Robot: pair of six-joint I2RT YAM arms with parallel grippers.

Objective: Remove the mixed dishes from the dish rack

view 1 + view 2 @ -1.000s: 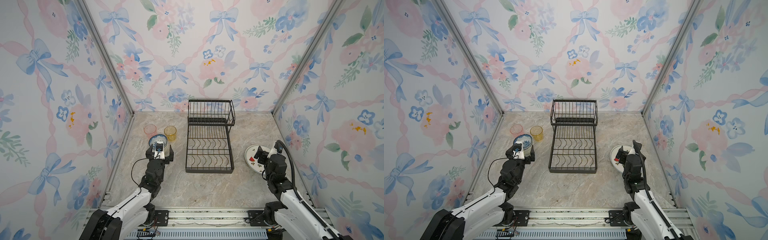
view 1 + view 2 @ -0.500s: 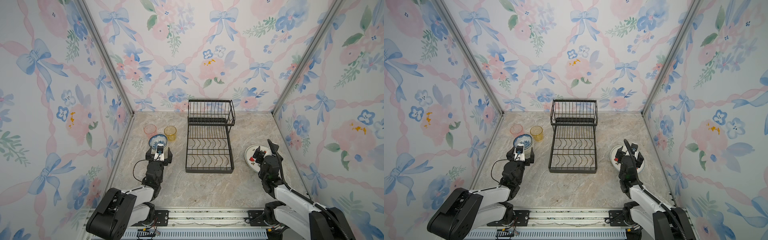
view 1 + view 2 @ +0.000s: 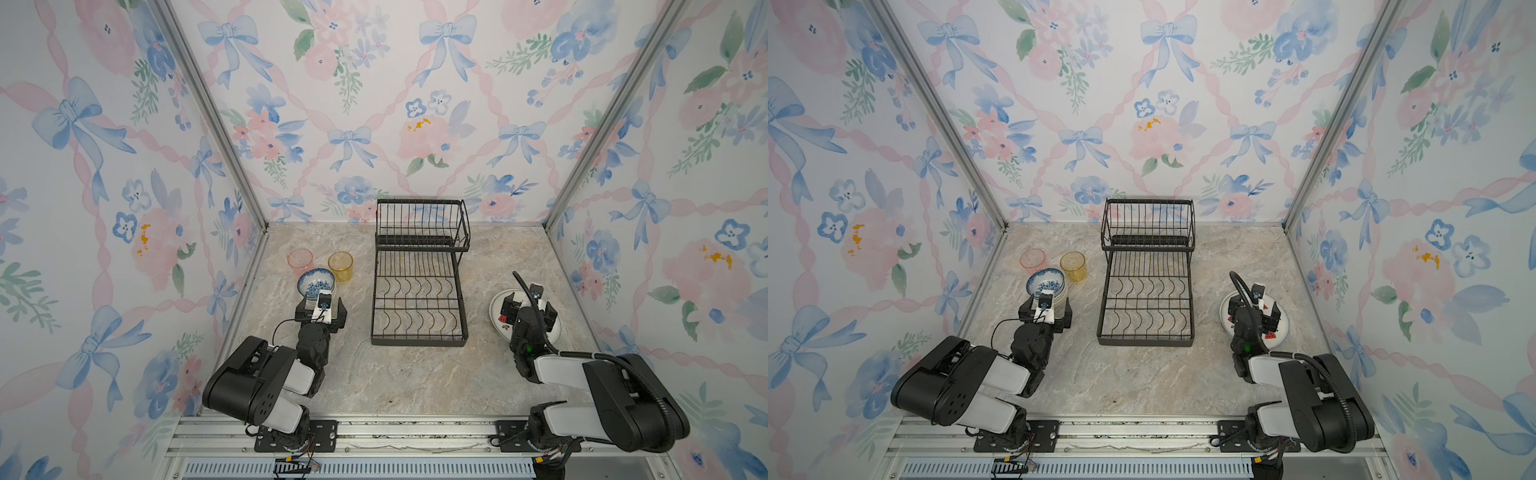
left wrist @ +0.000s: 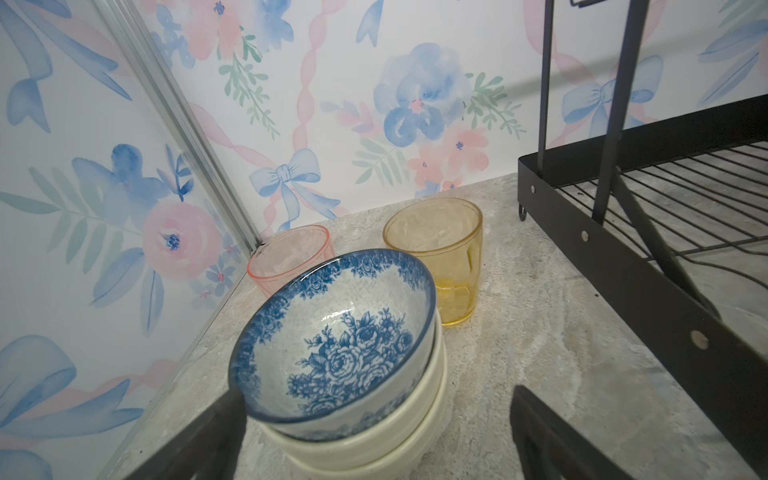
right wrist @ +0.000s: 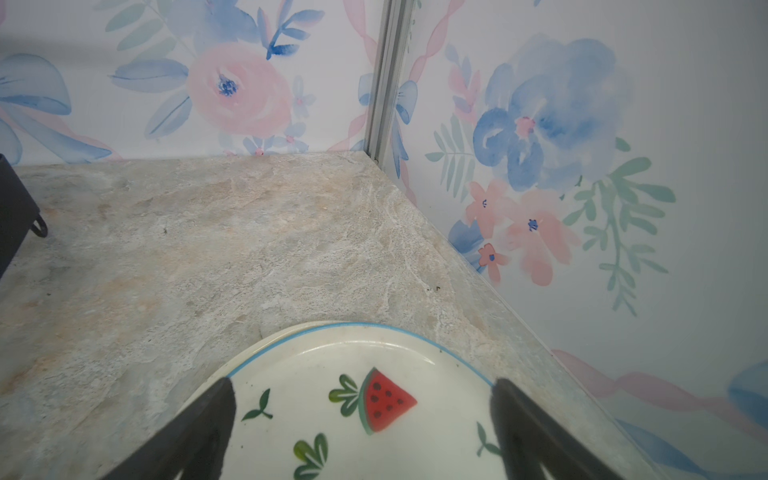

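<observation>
Both jaws wide apart, empty; dish rack (image 3: 417, 341) lengthwise front-to-back, upper shelf (image 3: 419, 242) rearward.

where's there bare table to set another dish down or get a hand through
Widest bare stretch: the table in front of the dish rack, up to the front rail. Also free: between rack and the plates, and the back right corner. Crowded: back left, with bowl stack, pink tumbler, amber tumbler.

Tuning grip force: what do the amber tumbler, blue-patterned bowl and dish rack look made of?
Amber tumbler: glossy translucent glass or plastic, unclear which; the table shows through it. Blue-patterned bowl: likely glazed ceramic; shiny highlight inside. Dish rack: seemingly metal, matte black coat; thin wires, riveted flat frame.
</observation>
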